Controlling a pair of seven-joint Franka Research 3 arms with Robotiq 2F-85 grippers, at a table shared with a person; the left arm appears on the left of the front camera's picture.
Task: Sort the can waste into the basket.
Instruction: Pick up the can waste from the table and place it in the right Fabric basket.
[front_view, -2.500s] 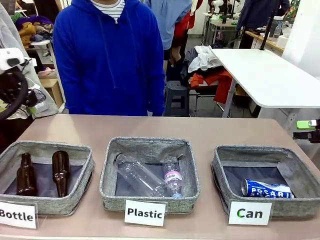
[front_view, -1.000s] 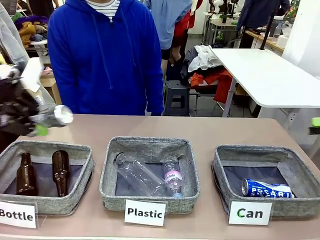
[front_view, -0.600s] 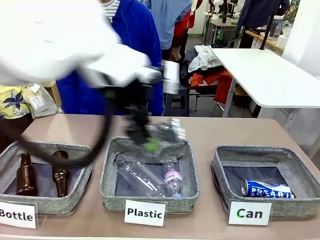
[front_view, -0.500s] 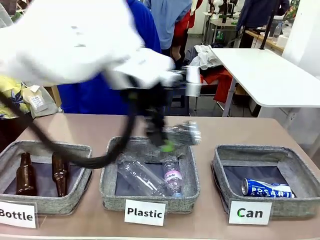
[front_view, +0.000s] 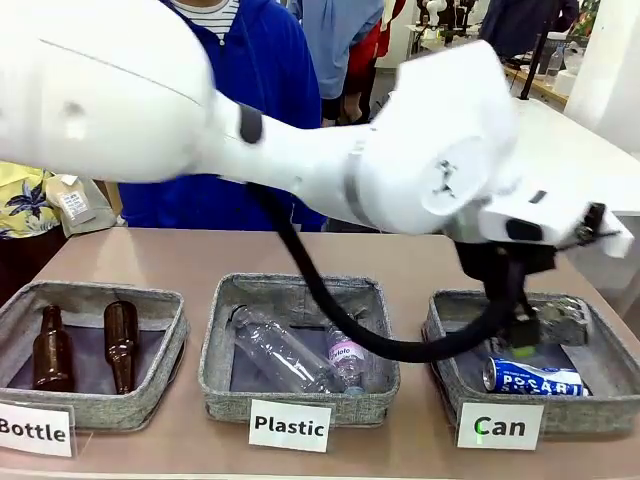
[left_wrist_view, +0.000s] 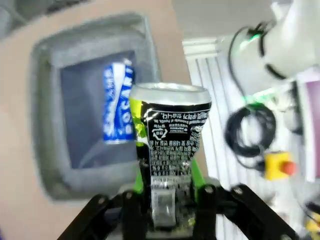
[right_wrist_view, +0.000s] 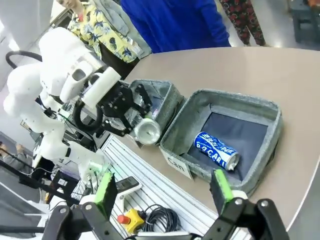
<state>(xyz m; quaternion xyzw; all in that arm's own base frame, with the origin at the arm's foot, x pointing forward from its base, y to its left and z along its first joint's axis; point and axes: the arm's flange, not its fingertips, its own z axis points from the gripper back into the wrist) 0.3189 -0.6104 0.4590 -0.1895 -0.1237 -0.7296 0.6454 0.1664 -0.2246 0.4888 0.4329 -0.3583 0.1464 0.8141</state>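
My left arm reaches across the table from the left, and its left gripper (front_view: 545, 326) is shut on a silver can (front_view: 562, 320) with dark print. The can hangs just above the right part of the grey "Can" basket (front_view: 437, 330). A blue can (front_view: 533, 377) with white lettering lies on its side inside that basket. In the left wrist view the silver can (left_wrist_view: 170, 145) stands between the green pads of the left gripper (left_wrist_view: 167, 176), over the basket (left_wrist_view: 45, 100) and the blue can (left_wrist_view: 118, 107). My right gripper (right_wrist_view: 163, 191) is open and holds nothing. It looks from off the table's edge at the basket (right_wrist_view: 260, 107), the blue can (right_wrist_view: 216, 150) and the silver can (right_wrist_view: 146, 131).
The "Plastic" basket (front_view: 215, 350) in the middle holds clear bottles (front_view: 290, 355). The "Bottle" basket (front_view: 175, 345) on the left holds two brown bottles (front_view: 120, 345). A person in a blue hoodie (front_view: 290, 190) stands at the far side.
The left arm has swung from the left side, past the Plastic basket, to above the Can basket, carrying the silver can. The blue can has not moved.
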